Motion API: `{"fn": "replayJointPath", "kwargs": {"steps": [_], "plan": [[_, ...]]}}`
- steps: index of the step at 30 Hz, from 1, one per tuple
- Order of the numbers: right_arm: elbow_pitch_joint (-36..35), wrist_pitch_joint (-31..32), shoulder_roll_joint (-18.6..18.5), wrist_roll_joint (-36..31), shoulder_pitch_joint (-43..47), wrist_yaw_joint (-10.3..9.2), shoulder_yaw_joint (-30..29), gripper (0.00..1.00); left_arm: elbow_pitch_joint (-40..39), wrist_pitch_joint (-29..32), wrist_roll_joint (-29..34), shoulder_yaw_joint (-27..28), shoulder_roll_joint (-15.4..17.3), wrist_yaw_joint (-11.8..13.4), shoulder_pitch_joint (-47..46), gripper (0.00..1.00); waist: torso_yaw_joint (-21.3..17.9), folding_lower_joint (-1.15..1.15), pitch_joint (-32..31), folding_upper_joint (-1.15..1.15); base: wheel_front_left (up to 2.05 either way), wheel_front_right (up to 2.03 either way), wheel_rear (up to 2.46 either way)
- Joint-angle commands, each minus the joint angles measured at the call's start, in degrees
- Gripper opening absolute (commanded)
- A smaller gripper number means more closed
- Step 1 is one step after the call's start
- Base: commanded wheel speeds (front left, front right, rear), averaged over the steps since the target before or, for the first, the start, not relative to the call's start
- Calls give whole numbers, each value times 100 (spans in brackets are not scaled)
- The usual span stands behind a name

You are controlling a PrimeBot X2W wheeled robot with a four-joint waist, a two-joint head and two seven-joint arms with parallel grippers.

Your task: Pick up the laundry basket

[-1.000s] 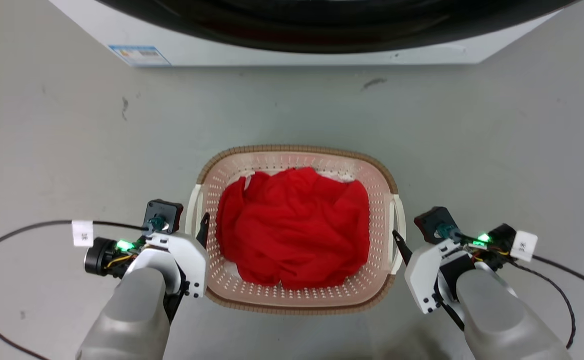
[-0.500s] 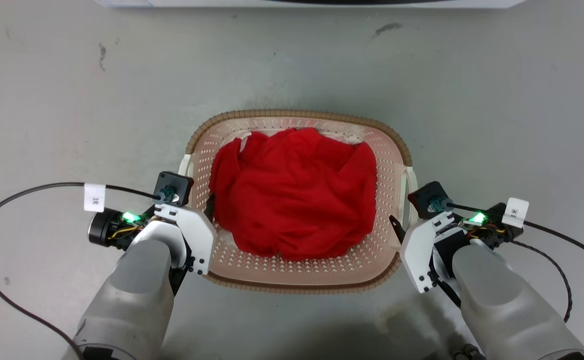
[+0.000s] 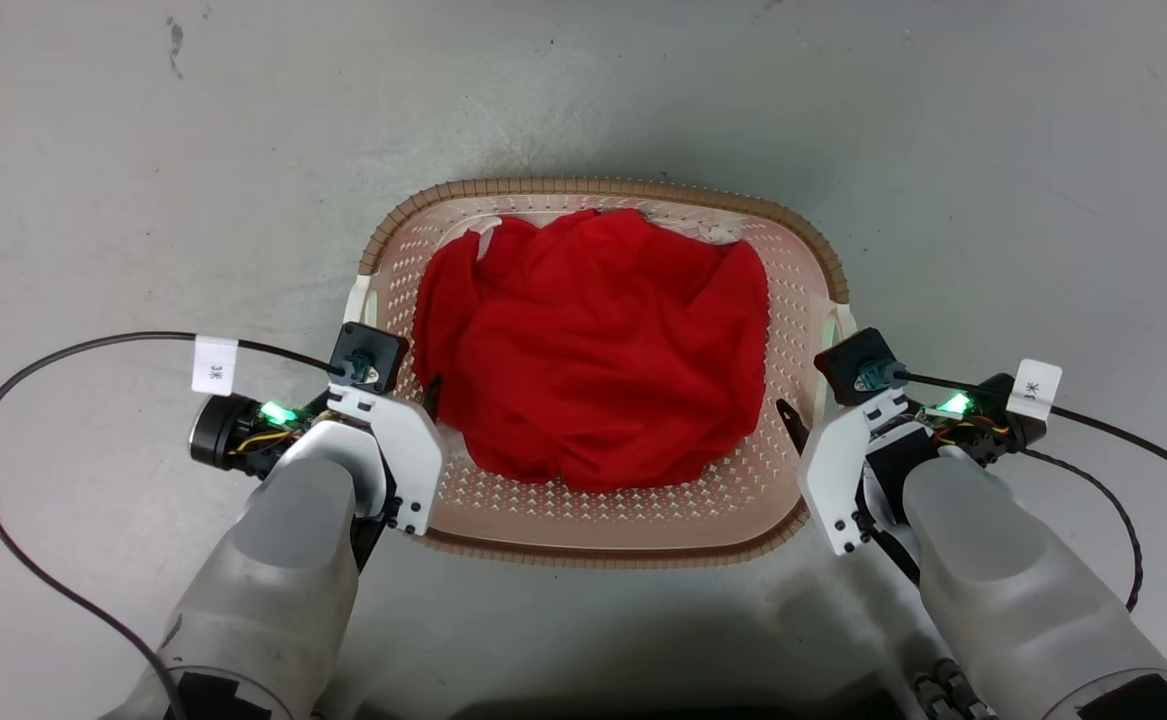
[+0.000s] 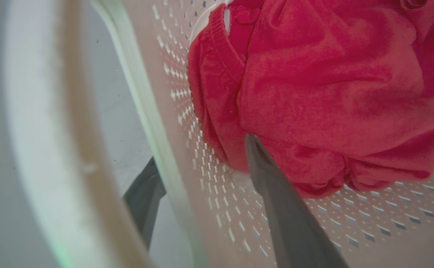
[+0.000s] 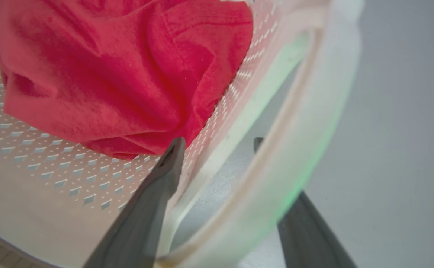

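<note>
The laundry basket (image 3: 603, 188), pale pink with a brown rim, is centred in the head view with a red cloth (image 3: 593, 350) heaped inside. My left gripper (image 3: 411, 392) is closing on its left wall beside the white handle (image 3: 361, 300). In the left wrist view the gripper (image 4: 200, 149) has one finger inside against the perforated wall (image 4: 209, 208) and the other in the handle slot. My right gripper (image 3: 811, 405) is closing on the right wall by the other handle (image 3: 836, 325). Its wrist view shows the gripper (image 5: 217, 140) straddling the wall (image 5: 53, 175) likewise.
Grey floor (image 3: 143, 200) lies all around the basket. Black cables loop out from both wrists, one at the left (image 3: 3, 480) and one at the right (image 3: 1143, 460). A dark scuff (image 3: 175, 35) marks the floor at the far left.
The camera has moved and the washing machine has slid out past the top edge. The basket now looks larger, with both grippers still at its sides.
</note>
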Motion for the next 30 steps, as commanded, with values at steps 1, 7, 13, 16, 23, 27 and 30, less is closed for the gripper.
{"fn": "replayJointPath", "kwargs": {"steps": [1, 7, 13, 16, 23, 27, 30], "plan": [[18, -44, -8, 15, -90, -10, 3, 0, 0, 1, -37, -24, -13, -5, -97, 2, 10, -1, 10, 0, 0, 0, 0], [68, -40, -16, 36, -119, -6, 46, 0, -2, 25, -176, -245, -66, 4, -86, 0, 62, -1, -21, 0, 0, 0, 0], [131, -44, 2, 82, -23, 1, 83, 0, 10, 62, -392, -408, -73, 1, 141, 0, 100, -1, -307, 0, 0, 0, 0], [177, -40, 1, 95, 62, 1, 86, 0, 12, 126, -511, -492, -114, 1, 257, 0, 118, -1, -532, 0, 0, 0, 0], [261, 92, 2, 210, 373, 0, 235, 0, 16, 396, -1020, -814, -219, 0, 705, 0, 199, -1, -1354, 0, 0, 0, 0], [274, 185, 3, 318, 541, 0, 370, 0, 16, 561, -1259, -996, -242, -11, 910, 0, 222, -1, -1739, 0, 0, 0, 0], [282, 263, 6, 417, 661, 0, 503, 0, 13, 692, -1458, -1140, -252, -11, 1059, 0, 239, -1, -2024, 0, 0, 0, 0]]}}
